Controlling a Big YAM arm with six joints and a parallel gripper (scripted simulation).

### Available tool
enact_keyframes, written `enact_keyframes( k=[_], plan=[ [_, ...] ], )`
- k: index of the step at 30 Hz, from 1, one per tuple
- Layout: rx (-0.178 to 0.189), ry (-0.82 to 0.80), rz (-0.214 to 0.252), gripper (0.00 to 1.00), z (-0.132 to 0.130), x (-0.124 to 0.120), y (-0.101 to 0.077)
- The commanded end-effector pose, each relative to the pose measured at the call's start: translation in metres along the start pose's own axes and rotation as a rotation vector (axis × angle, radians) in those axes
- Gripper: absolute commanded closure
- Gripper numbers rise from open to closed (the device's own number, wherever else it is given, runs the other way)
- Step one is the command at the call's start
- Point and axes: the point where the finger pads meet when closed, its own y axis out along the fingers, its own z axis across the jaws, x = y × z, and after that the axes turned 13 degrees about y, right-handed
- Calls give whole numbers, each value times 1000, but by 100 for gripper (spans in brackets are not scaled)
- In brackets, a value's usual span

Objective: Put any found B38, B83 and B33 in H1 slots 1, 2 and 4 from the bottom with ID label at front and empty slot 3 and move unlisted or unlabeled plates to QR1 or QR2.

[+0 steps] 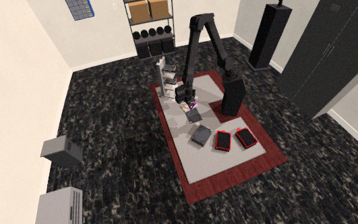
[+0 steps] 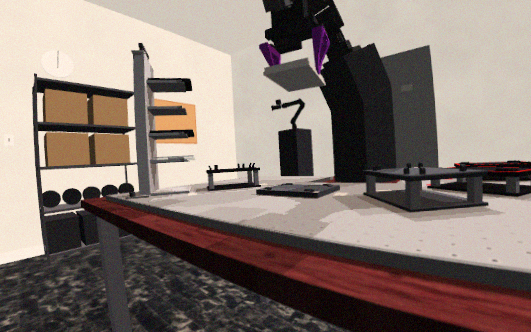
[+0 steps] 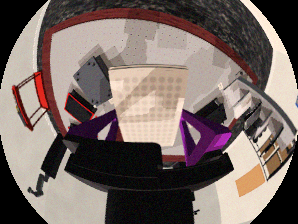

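My gripper with purple fingers is shut on a pale plate by its long sides and holds it high above the deck. The wrist view shows the plate between the fingers, with its pale well face towards the camera. No ID label on it can be read. In the overhead view the gripper hangs just in front of the plate hotel H1. The hotel stands at the left of the deck, with dark plates or shelves at several levels; their labels are too small to read.
A small post nest stands near the hotel, then a low flat nest and a raised nest. Two red-rimmed quarantine nests look empty. The arm's black base stands at the back right.
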Motion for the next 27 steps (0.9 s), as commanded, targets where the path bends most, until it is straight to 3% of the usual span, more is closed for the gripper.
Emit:
enact_keyframes(
  k=[1,27],
  plan=[
    [7,-12,-6,14,14,0,0],
    [8,-399,-16,14,88,-25,-1]
  ],
)
